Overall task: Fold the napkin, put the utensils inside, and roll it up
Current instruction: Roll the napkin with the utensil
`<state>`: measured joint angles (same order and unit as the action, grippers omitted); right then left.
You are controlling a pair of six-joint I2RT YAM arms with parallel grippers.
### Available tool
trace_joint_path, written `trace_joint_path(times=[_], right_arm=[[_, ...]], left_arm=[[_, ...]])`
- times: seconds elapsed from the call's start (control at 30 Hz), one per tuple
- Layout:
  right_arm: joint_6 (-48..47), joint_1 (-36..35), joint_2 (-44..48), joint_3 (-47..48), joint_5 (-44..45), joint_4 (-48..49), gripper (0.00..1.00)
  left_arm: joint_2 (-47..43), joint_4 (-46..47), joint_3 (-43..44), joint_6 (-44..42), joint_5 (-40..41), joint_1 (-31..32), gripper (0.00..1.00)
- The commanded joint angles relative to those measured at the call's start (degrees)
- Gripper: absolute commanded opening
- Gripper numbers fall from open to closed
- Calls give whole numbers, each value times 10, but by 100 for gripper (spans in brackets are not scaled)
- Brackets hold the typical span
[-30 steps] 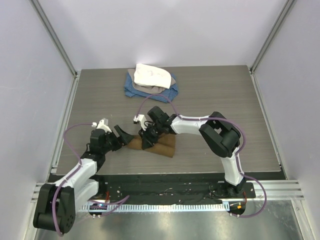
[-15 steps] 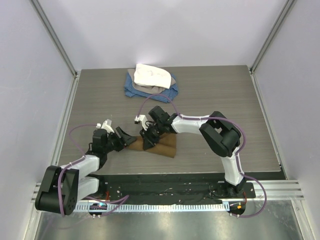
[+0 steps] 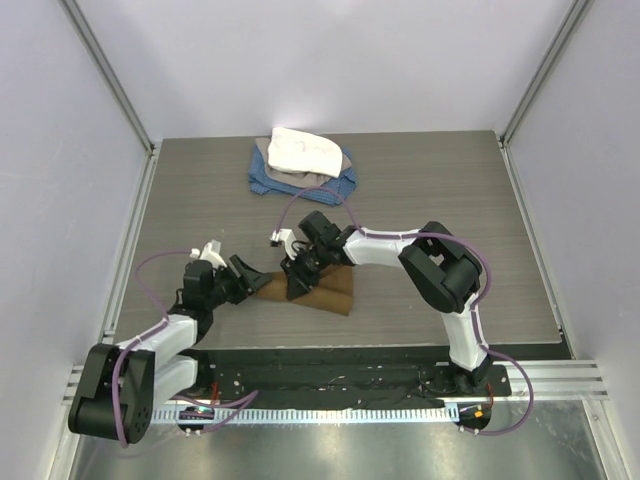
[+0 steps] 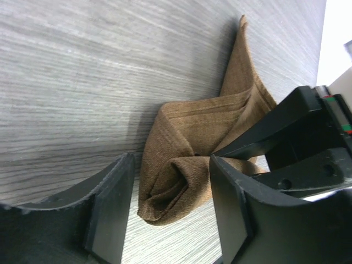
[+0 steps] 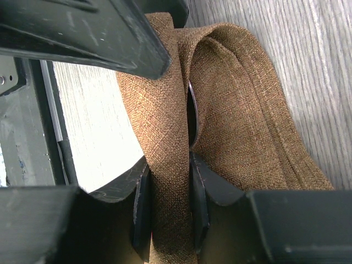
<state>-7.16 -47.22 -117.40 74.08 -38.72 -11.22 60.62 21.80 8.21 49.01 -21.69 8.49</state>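
Tan-brown cloth napkin (image 3: 335, 295) part-rolled on grey table (image 3: 450, 190); R jaws pinch a fold, L jaws open astride end.

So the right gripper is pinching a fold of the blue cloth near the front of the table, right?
No. The right gripper is pinching a fold of the tan-brown woven napkin, not the blue one, near the front of the table; the right wrist view shows it. The folded blue cloth lies at the back.

Left claw (image 4: 171, 187) parted, right claw (image 5: 168, 203) clamped
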Motion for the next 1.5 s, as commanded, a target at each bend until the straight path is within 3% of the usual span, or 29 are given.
trace_joint_path(times=[0.0, 0.23, 0.37, 0.43, 0.5, 0.53, 0.6, 0.77, 0.93, 1.03, 1.3, 1.47], right_arm=[[0, 5, -19, 6, 21, -33, 33], [3, 6, -22, 10, 19, -34, 34], [7, 6, -17, 12, 32, -35, 37], [12, 6, -6, 12, 49, -35, 43], [14, 6, 11, 16, 73, -40, 49], [16, 6, 20, 16, 82, -44, 58], [16, 5, 53, 15, 119, -47, 64], [-15, -27, 132, -17, 259, -35, 82], [-72, -127, 199, -113, 481, 96, 87], [-106, -178, 196, -146, 556, 154, 88], [-150, -236, 125, -171, 651, 276, 88], [-169, -240, 87, -166, 655, 294, 88]], left_arm=[[18, 14, 3, -5, -10, -1, 58], [52, 34, 4, -1, -21, 3, 49], [69, 47, 10, 0, -29, 4, 33], [72, 46, 17, 0, -32, 4, 26], [77, 31, 26, 0, -28, 3, 12], [78, 22, 30, -1, -27, 3, 5], [79, -6, 42, -6, -22, 3, 0], [76, -61, 63, -5, -9, 2, 0], [81, -144, 97, 6, 11, 1, 0], [88, -186, 122, 7, 10, -1, 0], [94, -234, 157, 6, -2, -9, 0], [106, -231, 159, 10, -25, -18, 0]])
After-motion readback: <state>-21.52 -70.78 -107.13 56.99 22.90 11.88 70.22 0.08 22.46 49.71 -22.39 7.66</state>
